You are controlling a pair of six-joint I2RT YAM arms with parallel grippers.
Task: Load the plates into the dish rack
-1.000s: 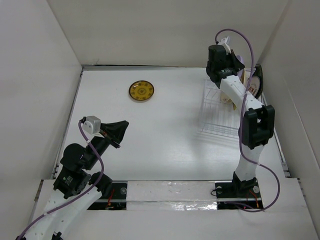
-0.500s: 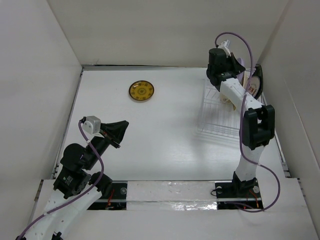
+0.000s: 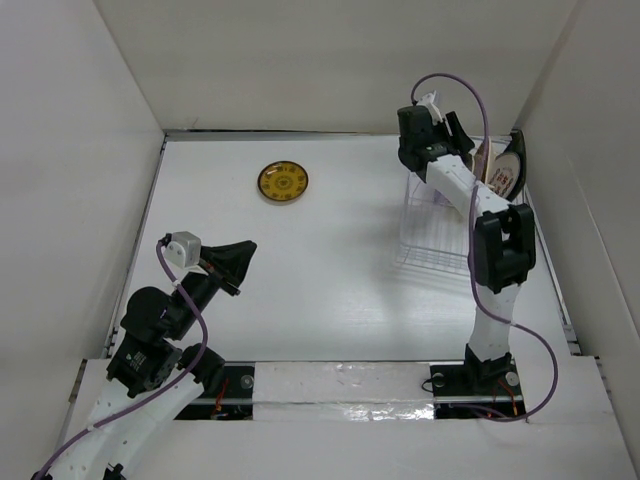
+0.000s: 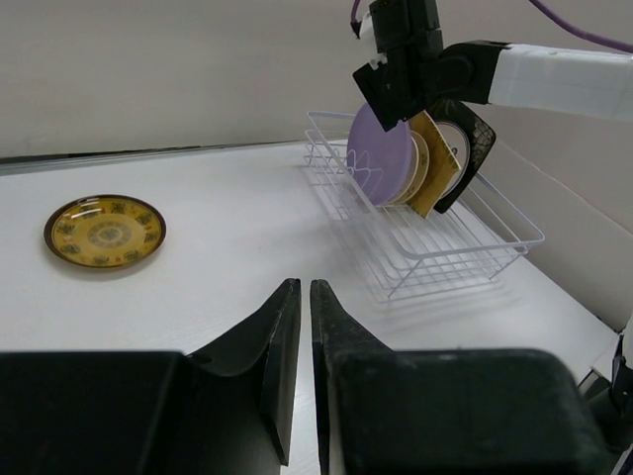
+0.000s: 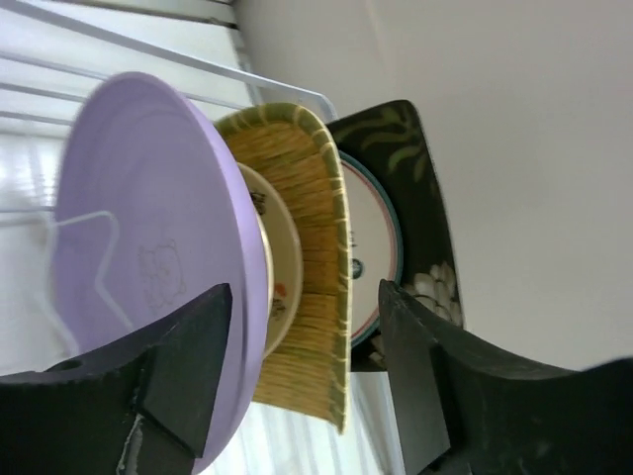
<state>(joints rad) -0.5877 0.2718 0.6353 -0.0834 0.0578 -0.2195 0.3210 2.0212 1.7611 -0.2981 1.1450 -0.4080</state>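
Observation:
The white wire dish rack point(image 3: 428, 236) point(image 4: 447, 247) stands at the far right. Upright in it lean a lavender plate point(image 5: 138, 247) point(image 4: 380, 156), a cream plate with floral specks point(image 5: 283, 267), a yellow ribbed plate point(image 5: 318, 287) and a white plate with a coloured rim point(image 5: 374, 242). My right gripper point(image 5: 307, 371) point(image 4: 394, 104) hovers open just above their top edges and grips nothing. A brown-and-yellow patterned plate point(image 3: 283, 182) point(image 4: 105, 231) lies flat on the table at the far left. My left gripper point(image 3: 236, 268) point(image 4: 299, 289) is shut and empty, raised well above the table near the front left.
A black plate with a flower pattern point(image 5: 420, 188) point(image 4: 473, 148) stands at the back end of the rack, against the right wall. White walls close in the table at the back and on both sides. The near half of the rack holds no plates.
My right gripper has opened and let go of the lavender plate, which now stands in the rack. The right wrist has shifted a little to the left. The left arm has not moved.

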